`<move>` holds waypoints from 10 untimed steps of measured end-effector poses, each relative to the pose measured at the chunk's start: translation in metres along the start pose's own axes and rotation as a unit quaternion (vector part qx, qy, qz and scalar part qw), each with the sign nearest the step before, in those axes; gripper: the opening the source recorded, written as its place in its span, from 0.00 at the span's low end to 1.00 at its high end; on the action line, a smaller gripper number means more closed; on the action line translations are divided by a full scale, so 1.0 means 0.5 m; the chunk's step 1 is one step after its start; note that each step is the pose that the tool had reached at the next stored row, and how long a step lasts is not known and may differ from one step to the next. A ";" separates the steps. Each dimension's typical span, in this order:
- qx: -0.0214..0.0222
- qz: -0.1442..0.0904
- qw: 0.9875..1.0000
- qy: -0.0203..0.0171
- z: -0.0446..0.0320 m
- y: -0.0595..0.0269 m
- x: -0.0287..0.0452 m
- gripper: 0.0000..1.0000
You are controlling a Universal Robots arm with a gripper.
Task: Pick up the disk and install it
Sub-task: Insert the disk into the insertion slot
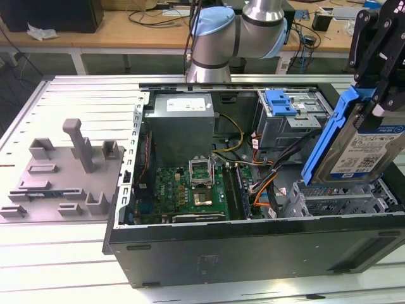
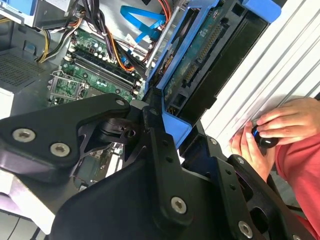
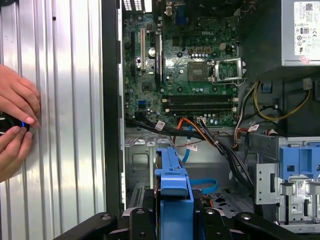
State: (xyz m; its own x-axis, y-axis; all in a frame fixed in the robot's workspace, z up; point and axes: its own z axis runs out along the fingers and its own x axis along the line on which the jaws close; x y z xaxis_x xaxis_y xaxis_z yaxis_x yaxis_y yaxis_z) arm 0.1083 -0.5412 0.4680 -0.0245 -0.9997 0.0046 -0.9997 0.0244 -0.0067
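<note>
The gripper (image 1: 373,104) was clamped on the disk (image 1: 354,149), and in the second wrist view its black fingers (image 2: 160,150) pressed from both sides on the blue frame at one short end of the disk. The disk hung in the air, not lying flat. In the exterior view it stood steeply on edge with the label side facing the camera. Its long axis ran from the gripper above down toward the metal drive bay (image 1: 342,199) in the near corner of the open computer case (image 1: 253,247), on the exterior view's right. So the disk lay directly below the gripper, with its free end lowest and the bay just under that end. I could not tell whether the lower edge was already touching the bay or was a little above it. In the first wrist view the blue edge of the disk pointed away from the gripper, along the empty bay floor and toward the bundle of cables (image 3: 200,132) and the motherboard (image 3: 190,75) further in. A second cage with a blue latch (image 1: 281,101) stood deeper in the case, well apart from the disk. A person's hands (image 3: 15,117) rested on the ribbed table (image 3: 65,125) beside the case wall, holding a small dark object, and they were outside the case.
</note>
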 end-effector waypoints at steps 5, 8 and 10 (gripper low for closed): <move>0.000 0.000 1.000 0.000 0.005 0.000 0.001 0.37; 0.000 0.000 1.000 0.000 0.007 0.000 0.001 0.37; 0.000 0.000 1.000 0.000 0.009 0.000 0.002 0.37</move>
State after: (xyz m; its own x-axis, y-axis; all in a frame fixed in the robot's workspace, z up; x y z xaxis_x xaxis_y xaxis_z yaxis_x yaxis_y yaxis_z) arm 0.1085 -0.5420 0.4637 -0.0245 -0.9997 0.0047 -0.9997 0.0245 -0.0067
